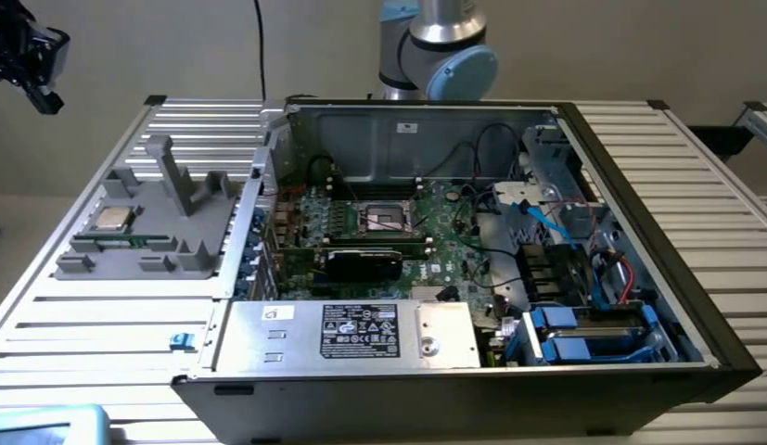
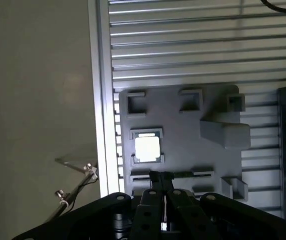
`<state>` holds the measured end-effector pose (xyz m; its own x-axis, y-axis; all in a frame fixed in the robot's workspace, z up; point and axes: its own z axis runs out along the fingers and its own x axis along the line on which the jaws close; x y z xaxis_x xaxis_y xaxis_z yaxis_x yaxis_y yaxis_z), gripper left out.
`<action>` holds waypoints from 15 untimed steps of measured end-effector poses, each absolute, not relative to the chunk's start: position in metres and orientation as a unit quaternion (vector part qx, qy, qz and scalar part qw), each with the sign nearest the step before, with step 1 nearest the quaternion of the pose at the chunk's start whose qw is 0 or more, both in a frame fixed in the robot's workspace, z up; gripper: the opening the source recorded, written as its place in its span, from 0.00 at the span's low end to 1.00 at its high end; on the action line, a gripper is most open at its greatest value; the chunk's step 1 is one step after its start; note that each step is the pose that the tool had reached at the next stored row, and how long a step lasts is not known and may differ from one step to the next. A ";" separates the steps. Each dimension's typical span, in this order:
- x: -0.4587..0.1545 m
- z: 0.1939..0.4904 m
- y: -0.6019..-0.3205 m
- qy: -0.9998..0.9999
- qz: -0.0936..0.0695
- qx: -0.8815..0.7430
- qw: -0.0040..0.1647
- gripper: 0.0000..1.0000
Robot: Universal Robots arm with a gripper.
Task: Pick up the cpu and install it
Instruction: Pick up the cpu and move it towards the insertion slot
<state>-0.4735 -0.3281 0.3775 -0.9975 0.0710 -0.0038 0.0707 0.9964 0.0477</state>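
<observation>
The cpu [image 1: 111,220], a small square chip with a shiny silver top, lies in a pocket of the grey holder block [image 1: 172,232] on the exterior view's left. In the wrist view the cpu [image 2: 148,148] shines bright on the same holder [image 2: 183,130]. My black gripper [image 1: 22,51] hangs high above the table's far left corner, well apart from the chip. In the wrist view the gripper [image 2: 161,180] is shut with nothing between its fingers. The motherboard's empty cpu socket [image 1: 386,218] sits inside the open computer case [image 1: 581,139].
A long green memory stick [image 1: 117,243] lies in a slot of the holder near the chip. A black card [image 1: 364,261] sits on the motherboard below the socket. Cables and drive bays [image 1: 581,278] crowd the case's right side. The slatted table [image 1: 111,324] surrounds the case.
</observation>
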 end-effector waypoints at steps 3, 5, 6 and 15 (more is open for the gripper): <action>-0.474 0.377 -0.328 0.999 0.024 0.035 0.003 0.16; -0.474 0.377 -0.328 0.999 0.024 0.035 0.003 0.29; -0.474 0.377 -0.328 0.999 0.024 0.035 0.003 0.29; -0.474 0.377 -0.328 0.999 0.024 0.035 0.003 0.54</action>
